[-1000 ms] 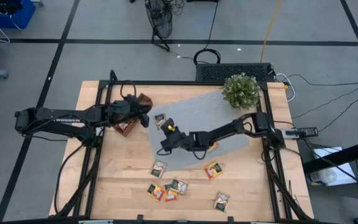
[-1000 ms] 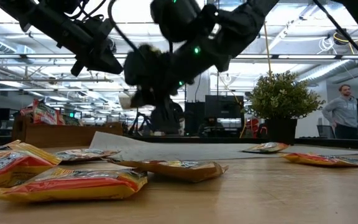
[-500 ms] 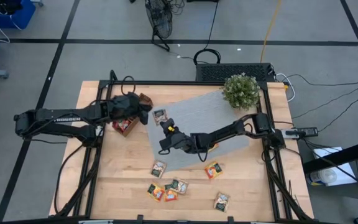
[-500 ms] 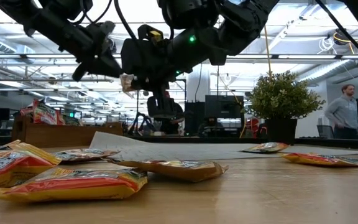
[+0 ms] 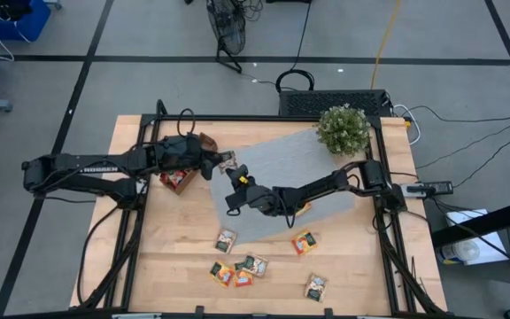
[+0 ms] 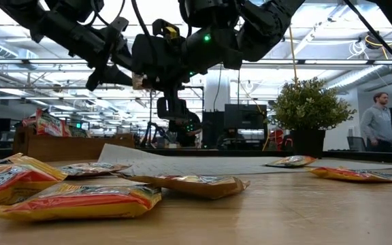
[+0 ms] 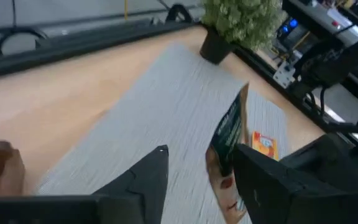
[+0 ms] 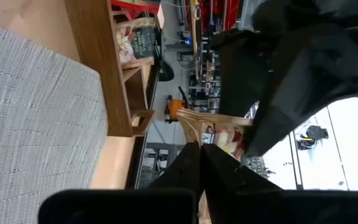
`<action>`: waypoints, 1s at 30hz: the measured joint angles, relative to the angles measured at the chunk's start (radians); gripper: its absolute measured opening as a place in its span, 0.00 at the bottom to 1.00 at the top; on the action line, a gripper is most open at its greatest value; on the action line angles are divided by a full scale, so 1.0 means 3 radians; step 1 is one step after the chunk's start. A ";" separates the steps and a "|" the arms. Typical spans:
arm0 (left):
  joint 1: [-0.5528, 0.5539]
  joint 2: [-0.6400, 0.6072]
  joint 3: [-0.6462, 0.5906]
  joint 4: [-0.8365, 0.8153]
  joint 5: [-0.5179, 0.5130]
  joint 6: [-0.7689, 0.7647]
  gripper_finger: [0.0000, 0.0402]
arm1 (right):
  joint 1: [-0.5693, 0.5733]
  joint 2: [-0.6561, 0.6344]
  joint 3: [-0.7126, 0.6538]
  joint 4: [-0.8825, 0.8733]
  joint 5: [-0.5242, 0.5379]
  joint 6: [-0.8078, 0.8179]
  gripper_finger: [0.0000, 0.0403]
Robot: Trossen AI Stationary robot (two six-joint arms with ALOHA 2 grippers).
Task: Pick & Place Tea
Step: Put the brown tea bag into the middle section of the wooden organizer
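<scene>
Tea sachets (image 5: 177, 178) fill part of the wooden tray (image 5: 204, 143).

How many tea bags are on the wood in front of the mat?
6 tea bags: one by the mat's corner, one to its right, three clustered, one near the front edge. Others may be hidden.

pale lettering along left arm (image 5: 82, 165), too small to read, printed sachet labels (image 5: 226, 240) likewise illegible
</scene>
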 joint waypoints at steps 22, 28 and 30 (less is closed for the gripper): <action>0.0028 0.0205 -0.0001 0.0522 0.0222 0.0317 0.19 | 0.0001 0.0000 0.0000 -0.0033 -0.0058 0.0134 0.00; 0.0028 0.0177 -0.0001 0.0373 0.0232 0.0355 0.11 | 0.0003 0.0000 -0.0001 -0.0041 -0.0062 0.0124 0.00; 0.0028 0.0185 0.0000 0.0365 0.0312 0.0399 0.04 | 0.0003 0.0000 -0.0001 -0.0043 -0.0064 0.0120 0.00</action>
